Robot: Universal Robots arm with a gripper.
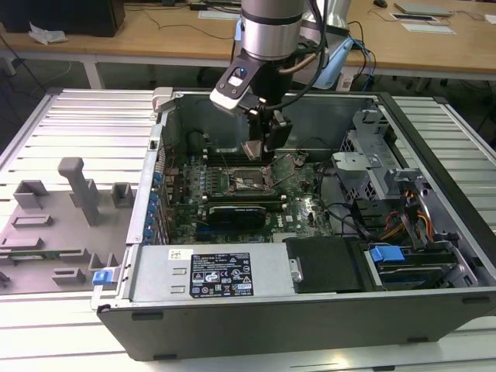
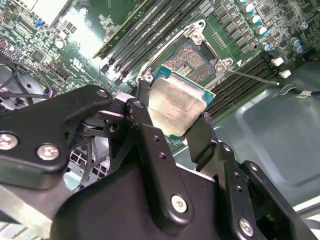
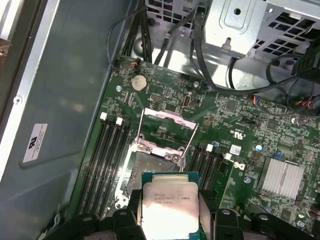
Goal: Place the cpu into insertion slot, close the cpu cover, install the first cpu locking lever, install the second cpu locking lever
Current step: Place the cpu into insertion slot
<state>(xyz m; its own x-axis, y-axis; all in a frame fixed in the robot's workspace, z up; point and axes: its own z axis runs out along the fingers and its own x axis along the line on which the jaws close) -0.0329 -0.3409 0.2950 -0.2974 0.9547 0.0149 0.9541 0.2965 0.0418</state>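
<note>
My gripper (image 1: pixel 262 146) is shut on the cpu (image 1: pixel 254 149), a flat square chip with a silvery top and green rim, and holds it a little above the open insertion slot (image 1: pixel 249 180). In both wrist views the black fingers (image 3: pixel 134 212) clamp two opposite edges of the cpu (image 3: pixel 169 202) (image 2: pixel 175 107). The bare insertion slot (image 3: pixel 152 167) (image 2: pixel 192 60) lies just beyond the chip. The cpu cover (image 3: pixel 167 116) stands swung up, away from the slot. A thin wire locking lever (image 3: pixel 192 139) runs beside the cover, and another (image 2: pixel 250 77) sticks out past the slot.
The board lies inside an open computer case (image 1: pixel 434 116) with tall walls all round. Memory slots (image 3: pixel 107 150) flank the socket, a heatsink (image 3: pixel 282 177) sits close by, and cables (image 3: pixel 210 60) hang from the drive cage (image 1: pixel 364 155). Grey fixtures (image 1: pixel 77 190) stand at the exterior view's left.
</note>
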